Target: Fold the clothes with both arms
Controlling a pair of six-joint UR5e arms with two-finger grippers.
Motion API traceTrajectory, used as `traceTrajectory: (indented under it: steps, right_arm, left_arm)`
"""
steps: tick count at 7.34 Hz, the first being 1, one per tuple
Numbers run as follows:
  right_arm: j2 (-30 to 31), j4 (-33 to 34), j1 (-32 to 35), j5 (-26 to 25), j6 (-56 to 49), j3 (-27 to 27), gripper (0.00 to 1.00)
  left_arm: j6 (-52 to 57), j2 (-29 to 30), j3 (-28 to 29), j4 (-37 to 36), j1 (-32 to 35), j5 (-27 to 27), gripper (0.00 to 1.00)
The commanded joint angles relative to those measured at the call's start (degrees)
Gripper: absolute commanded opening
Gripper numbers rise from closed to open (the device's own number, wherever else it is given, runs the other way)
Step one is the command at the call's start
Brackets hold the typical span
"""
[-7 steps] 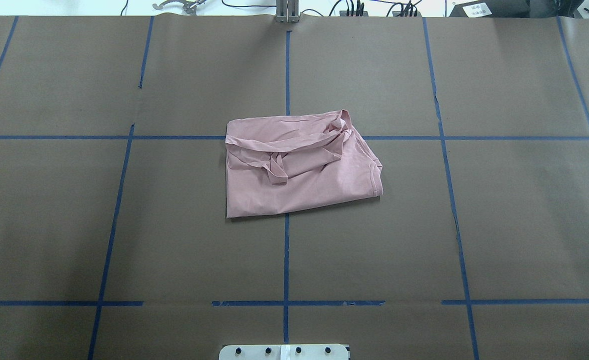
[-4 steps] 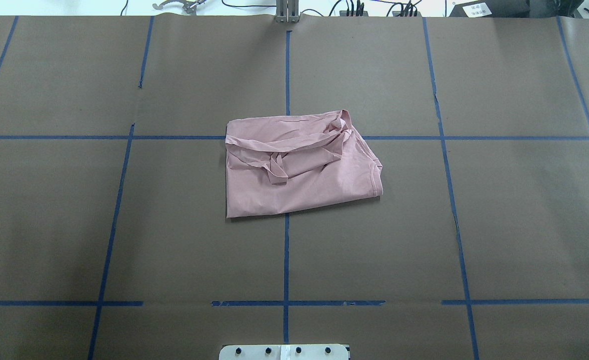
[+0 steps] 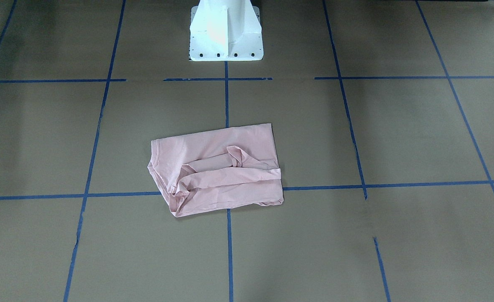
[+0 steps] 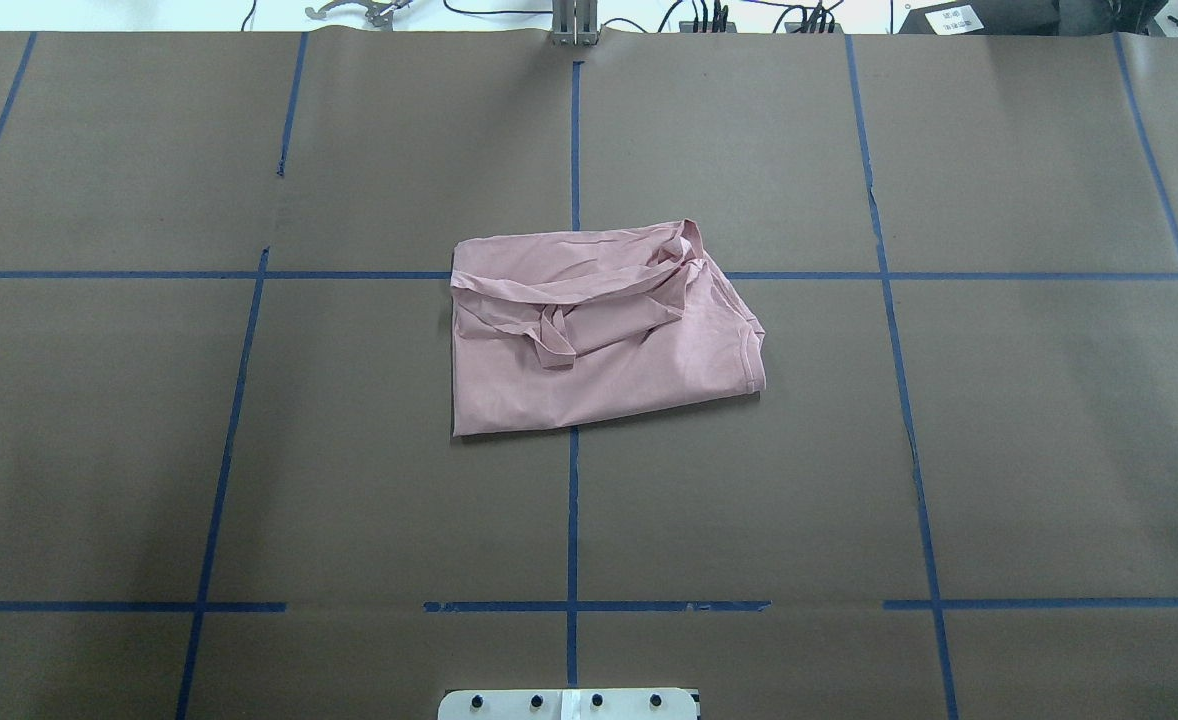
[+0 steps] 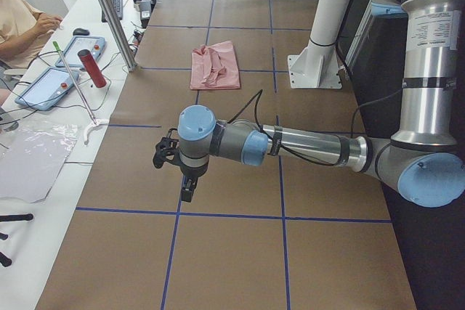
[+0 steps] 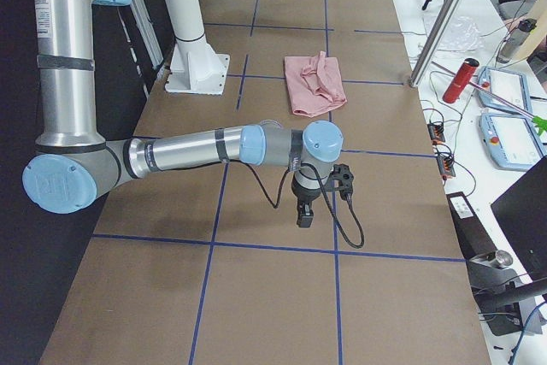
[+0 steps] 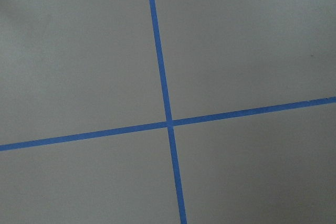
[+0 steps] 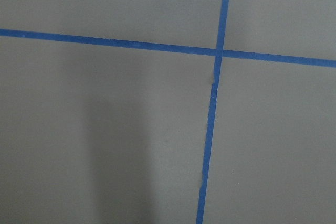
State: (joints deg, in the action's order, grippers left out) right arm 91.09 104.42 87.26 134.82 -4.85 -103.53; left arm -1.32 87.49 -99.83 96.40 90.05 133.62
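The pale pink T-shirt (image 4: 629, 350) lies folded into a rough rectangle at the middle of the table, plain side up, with a rumpled sleeve and hem bunched on its far half (image 3: 213, 167). No gripper touches it. My left gripper (image 5: 187, 188) hangs over bare paper well short of the shirt (image 5: 216, 67), shown only in the exterior left view. My right gripper (image 6: 303, 215) hangs the same way, far from the shirt (image 6: 314, 83). I cannot tell whether either gripper is open or shut. Both wrist views show only brown paper and blue tape.
The white pedestal (image 3: 226, 33) stands at the robot's edge of the table. Blue tape lines (image 4: 573, 500) grid the brown paper. Beyond the far edge are a metal post (image 5: 109, 12), a red cylinder (image 5: 92, 68), control boxes and a seated person (image 5: 18, 19).
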Motion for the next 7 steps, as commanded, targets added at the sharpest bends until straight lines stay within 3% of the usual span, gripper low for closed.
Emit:
traceTrajectory:
  steps: [1, 7]
  right_arm:
    - [0.0, 0.0, 0.0, 0.0, -0.4, -1.0, 1.00]
    - [0.0, -0.1, -0.1, -0.1, 0.1, -0.9, 1.00]
  left_arm:
    - [-0.1, -0.9, -1.6, 0.2, 0.0, 0.1, 1.00]
    - [0.0, -1.0, -1.5, -0.1, 0.0, 2.0, 1.00]
